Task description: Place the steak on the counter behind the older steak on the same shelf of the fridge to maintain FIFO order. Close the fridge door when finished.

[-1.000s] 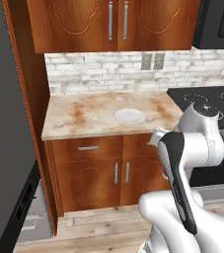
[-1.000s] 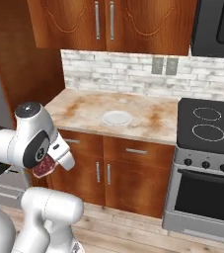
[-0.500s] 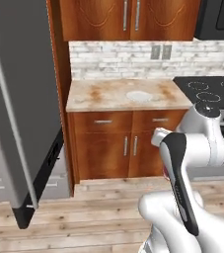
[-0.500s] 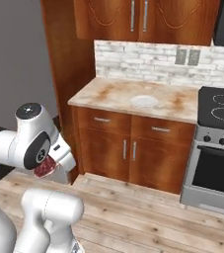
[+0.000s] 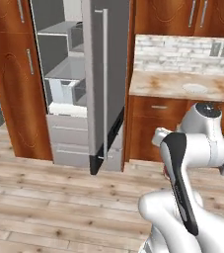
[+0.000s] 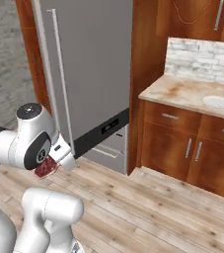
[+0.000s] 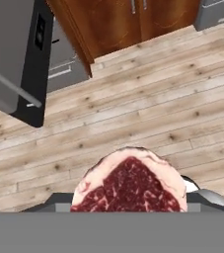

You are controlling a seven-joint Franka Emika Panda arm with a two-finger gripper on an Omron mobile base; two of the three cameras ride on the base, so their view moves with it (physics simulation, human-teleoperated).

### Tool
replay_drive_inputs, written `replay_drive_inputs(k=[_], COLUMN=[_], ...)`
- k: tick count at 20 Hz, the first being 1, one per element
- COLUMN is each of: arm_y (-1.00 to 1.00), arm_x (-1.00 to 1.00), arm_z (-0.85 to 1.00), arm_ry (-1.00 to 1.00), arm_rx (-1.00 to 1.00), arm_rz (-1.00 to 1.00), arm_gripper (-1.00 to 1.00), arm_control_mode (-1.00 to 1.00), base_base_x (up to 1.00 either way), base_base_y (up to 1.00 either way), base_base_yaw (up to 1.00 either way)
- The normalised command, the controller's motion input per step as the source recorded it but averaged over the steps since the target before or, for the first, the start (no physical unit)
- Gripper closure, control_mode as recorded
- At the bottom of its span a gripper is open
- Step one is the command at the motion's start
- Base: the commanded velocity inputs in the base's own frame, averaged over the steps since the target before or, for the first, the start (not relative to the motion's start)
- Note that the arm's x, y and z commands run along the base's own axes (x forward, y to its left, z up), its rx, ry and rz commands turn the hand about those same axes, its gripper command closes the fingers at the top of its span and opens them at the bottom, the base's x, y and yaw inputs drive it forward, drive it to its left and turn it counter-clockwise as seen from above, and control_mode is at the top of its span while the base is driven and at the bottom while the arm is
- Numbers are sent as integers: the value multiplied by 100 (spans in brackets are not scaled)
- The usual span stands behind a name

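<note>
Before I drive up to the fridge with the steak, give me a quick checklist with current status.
1. Steak in the gripper: ok, seen in hand view and right base view.
2. Fridge door open: ok, interior visible in left base view.
3. Shelf reachable: cannot tell.
4. Older steak located: cannot tell.
5. Floor path to the fridge: ok.

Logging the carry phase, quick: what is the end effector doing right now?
End effector: closed on the steak, carried low above the wooden floor.
</note>
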Motion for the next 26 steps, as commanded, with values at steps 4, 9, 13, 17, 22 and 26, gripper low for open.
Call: replay_drive_inputs(k=[4, 9, 13, 17, 22, 26], arm_y=[0, 0, 0, 0, 0, 0], arm_x=[0, 0, 0, 0, 0, 0], arm_z=[0, 0, 0, 0, 0, 0], arm_ry=[0, 0, 0, 0, 0, 0], arm_rx=[0, 0, 0, 0, 0, 0], arm_rz=[0, 0, 0, 0, 0, 0], arm_gripper=[100, 100, 100, 100, 100, 100], arm_control_mode=[100, 100, 100, 100, 100, 100], base_base_x=[-80, -40, 20, 60, 68, 80], base_base_y=[63, 80, 100, 100, 98, 91], base_base_yaw=[45, 43, 28, 17, 2, -15])
